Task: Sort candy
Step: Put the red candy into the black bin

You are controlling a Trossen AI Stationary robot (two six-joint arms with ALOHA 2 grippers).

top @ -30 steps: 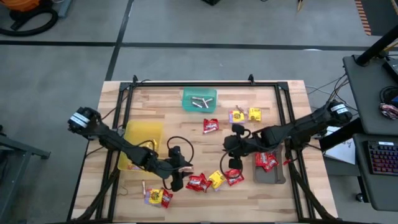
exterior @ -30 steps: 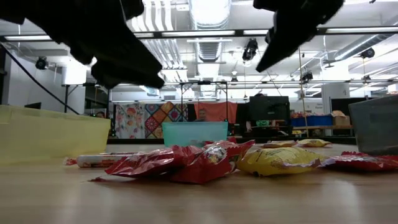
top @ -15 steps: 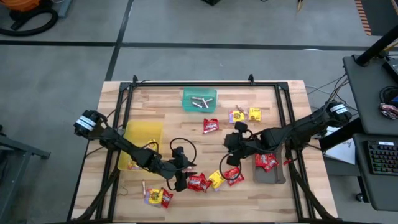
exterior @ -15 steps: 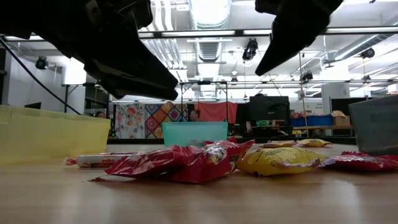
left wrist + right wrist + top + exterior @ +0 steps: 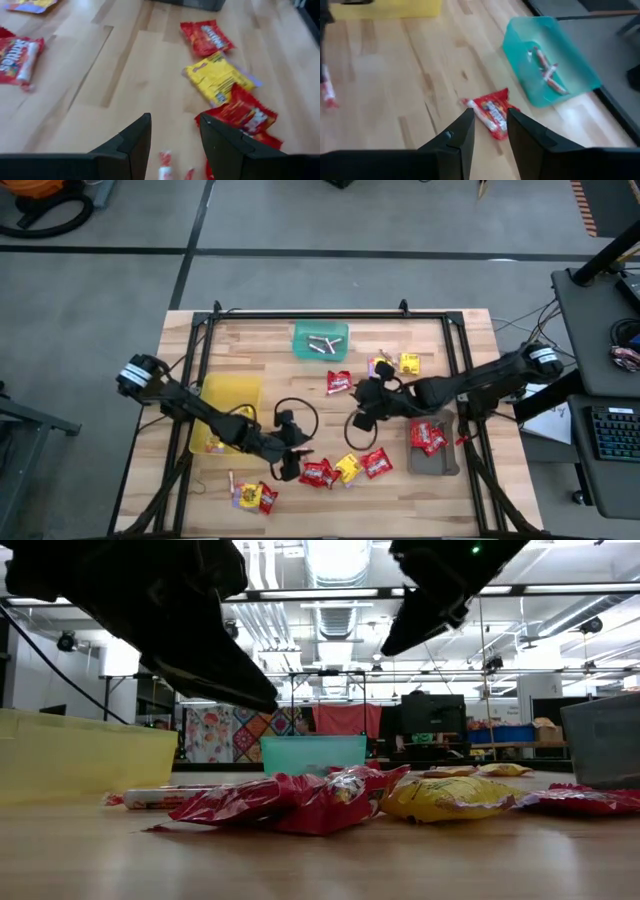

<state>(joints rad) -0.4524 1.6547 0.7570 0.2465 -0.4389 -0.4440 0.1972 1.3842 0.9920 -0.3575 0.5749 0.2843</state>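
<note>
The candy lies scattered over the wooden worktop (image 5: 270, 355). A cluster of red packets (image 5: 318, 473) and one yellow packet (image 5: 347, 468) sits near the front edge, with another red packet (image 5: 377, 465) just beside it. A lone red packet (image 5: 339, 383) lies toward the middle, more yellow packets (image 5: 409, 363) lie farther back, and another mixed pair sits near the front left corner. Small twisted rolls (image 5: 320, 345) rest in the green tray (image 5: 320, 329), red packets fill the grey tray (image 5: 433, 461), and the yellow tray (image 5: 228, 395) stands on the left.

The left claw (image 5: 172, 145) hovers just beside the front cluster, its fingers apart and holding nothing; a tiny pinkish roll (image 5: 164, 170) lies on the wood between them. The right claw (image 5: 490, 127) hangs over the lone red packet, fingers slightly apart and empty.

These sweets look light and flimsy: crinkled, glossy foil pouches, soft in the middle with flat sealed ends. The film is likely slippery, so pinching across the puffed centre, or over a raised crimped edge, should hold better than the flat face. The roll is small, stiff and round; it may skid, so closing squarely across its body seems safest
</note>
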